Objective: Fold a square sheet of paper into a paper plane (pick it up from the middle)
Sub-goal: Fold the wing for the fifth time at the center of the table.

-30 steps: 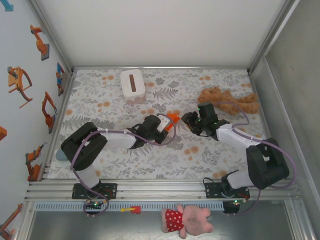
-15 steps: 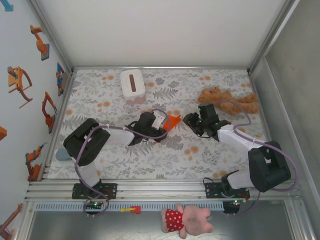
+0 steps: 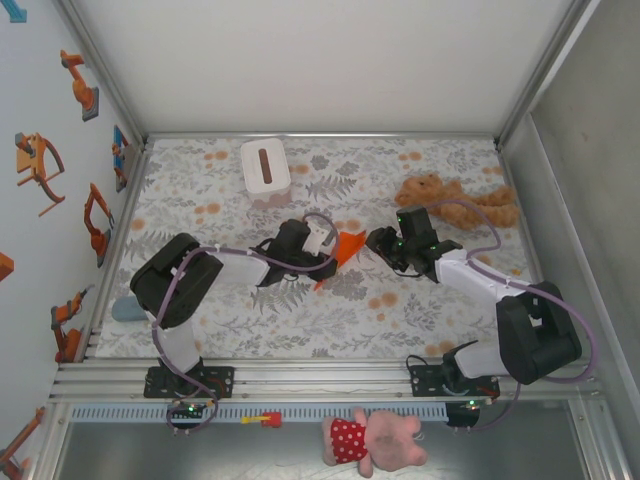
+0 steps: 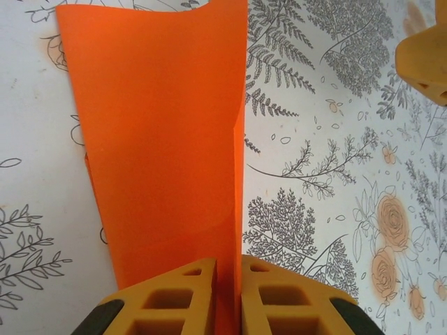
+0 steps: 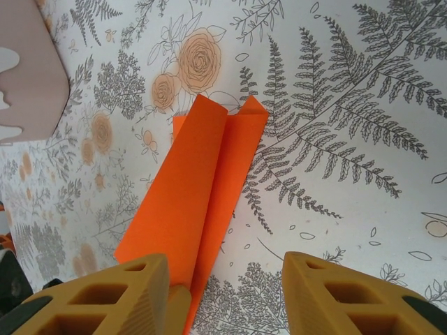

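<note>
Orange paper (image 4: 160, 139), between left jaws

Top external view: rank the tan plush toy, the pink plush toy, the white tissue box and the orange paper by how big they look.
1. Tan plush toy and pink plush toy: they look about alike, so they are not ranked against each other.
2. White tissue box.
3. Orange paper, clearly the smallest.

white tissue box (image 3: 265, 167) at back, slightly left of centre, on floral cloth (image 3: 420, 310); tan plush (image 3: 455, 200) far right; pink plush (image 3: 380, 440) below front rail.
</note>
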You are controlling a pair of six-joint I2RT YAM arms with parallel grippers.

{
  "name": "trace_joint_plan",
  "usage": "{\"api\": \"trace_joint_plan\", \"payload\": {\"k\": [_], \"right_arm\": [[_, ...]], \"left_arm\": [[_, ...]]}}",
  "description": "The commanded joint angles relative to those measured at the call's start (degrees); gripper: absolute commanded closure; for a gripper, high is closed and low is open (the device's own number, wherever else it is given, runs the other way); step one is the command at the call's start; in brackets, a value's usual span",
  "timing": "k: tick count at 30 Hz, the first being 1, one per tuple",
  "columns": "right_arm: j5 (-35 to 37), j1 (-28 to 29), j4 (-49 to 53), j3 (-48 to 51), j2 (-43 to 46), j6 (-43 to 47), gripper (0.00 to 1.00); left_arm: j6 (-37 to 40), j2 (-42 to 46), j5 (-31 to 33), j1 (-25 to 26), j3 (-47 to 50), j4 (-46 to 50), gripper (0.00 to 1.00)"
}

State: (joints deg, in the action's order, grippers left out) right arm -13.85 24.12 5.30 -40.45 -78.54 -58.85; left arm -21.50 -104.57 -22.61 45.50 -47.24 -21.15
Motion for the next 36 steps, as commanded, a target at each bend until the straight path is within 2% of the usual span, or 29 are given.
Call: {"api": "trace_joint_plan", "payload": {"k": [1,8,13,36], "right_arm": [[-0.4,-0.4,-1.3,1.1,1.3,3.6,0.52],[-3.1,-0.3,-2.5,1.2,-0.7,8.2,0.48],[-3.8,0.0,-2.3,1.1,-2.5,10.7,0.48],[-8.1,1.2,-4.3,-1.4,-9.6,16.7,0.43]], "left_arm": [[-2.0,1.3,-3.5,-1.0,-0.7,-1.0,0.86],[-7.1,-0.7,-8.9,-2.1,-1.0,-2.4,0.86],[-9.0,-2.5,-11.2,-2.3,-3.2,0.7,0.88],[-7.9,-7.7,-14.7,-2.3,-10.7,11.0,0.90]]}}
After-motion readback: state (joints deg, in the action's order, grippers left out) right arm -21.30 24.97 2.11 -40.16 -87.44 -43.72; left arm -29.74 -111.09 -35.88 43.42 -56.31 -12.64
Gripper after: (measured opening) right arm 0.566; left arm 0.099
